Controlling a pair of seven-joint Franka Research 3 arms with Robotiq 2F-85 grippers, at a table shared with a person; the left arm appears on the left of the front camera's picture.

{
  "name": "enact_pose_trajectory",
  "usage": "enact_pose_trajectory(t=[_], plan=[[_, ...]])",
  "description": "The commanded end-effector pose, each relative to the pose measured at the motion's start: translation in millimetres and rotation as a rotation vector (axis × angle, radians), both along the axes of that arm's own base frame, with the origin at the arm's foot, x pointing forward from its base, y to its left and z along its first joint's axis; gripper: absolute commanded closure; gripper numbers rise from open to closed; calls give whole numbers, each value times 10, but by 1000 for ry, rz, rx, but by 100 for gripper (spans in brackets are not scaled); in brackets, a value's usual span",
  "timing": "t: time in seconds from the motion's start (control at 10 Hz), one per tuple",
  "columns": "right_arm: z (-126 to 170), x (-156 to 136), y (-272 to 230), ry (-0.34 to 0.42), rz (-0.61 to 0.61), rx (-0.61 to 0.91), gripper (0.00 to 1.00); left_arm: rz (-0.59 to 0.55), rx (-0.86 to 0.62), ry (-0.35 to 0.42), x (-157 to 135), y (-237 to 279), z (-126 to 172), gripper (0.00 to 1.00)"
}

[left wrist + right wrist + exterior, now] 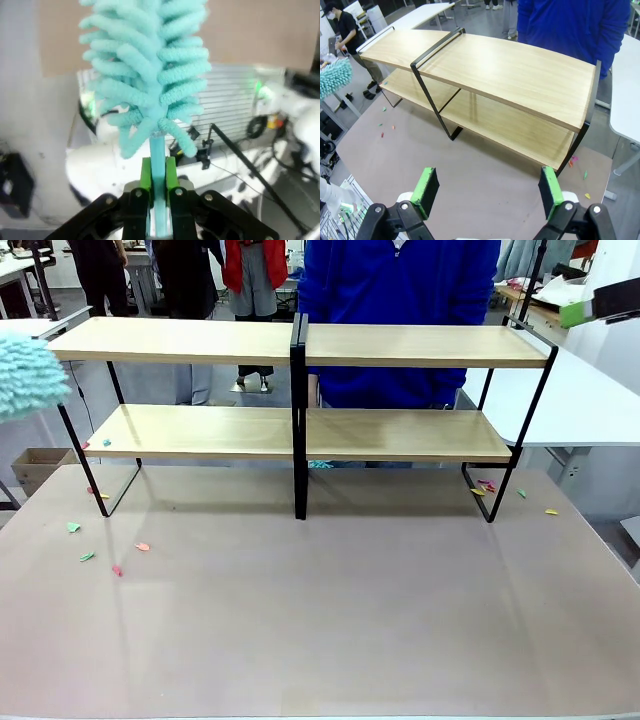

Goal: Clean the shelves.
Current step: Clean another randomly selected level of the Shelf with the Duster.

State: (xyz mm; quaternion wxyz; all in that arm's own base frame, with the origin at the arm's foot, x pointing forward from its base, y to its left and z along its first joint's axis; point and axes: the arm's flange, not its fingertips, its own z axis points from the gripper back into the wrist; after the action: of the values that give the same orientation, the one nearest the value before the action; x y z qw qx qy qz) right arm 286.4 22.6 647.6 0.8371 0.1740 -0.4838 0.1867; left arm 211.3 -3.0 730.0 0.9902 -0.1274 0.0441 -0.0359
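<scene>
Tabletop [330,620] w/ paper scraps [100,545], shelves [300,345], person [400,300] behind

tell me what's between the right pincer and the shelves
Bare grey-brown tabletop: in the right wrist view, nothing lies between the open right pincer and the shelves. Paper scraps sit off to the side.

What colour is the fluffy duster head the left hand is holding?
Light turquoise. The duster shows best in the left wrist view, its handle clamped in the left hand.
</scene>
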Motion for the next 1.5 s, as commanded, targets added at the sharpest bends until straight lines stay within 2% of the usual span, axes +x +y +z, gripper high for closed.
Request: enact_pose_trajectory(t=[0.0,0.2,0.3,0.5,0.6,0.7,0.8,1.4], plan=[[3,0,-7,0,1,5,0,-384,-216,-146,-162,433,235,88],[3,0,-7,0,1,5,0,-803,-250,-363,-167,853,334,88],[3,0,-7,0,1,5,0,-911,-332,-440,-74,978,395,88],[3,0,-7,0,1,5,0,-1048,-331,-524,118,1215,401,88],[3,0,-7,0,1,5,0,-1063,-343,-558,206,1255,390,88],[3,0,-7,0,1,5,0,-962,-388,-555,356,1246,397,88],[3,0,-7,0,1,5,0,-977,-251,-519,113,1195,350,88],[3,0,-7,0,1,5,0,-977,-251,-519,113,1195,350,88]])
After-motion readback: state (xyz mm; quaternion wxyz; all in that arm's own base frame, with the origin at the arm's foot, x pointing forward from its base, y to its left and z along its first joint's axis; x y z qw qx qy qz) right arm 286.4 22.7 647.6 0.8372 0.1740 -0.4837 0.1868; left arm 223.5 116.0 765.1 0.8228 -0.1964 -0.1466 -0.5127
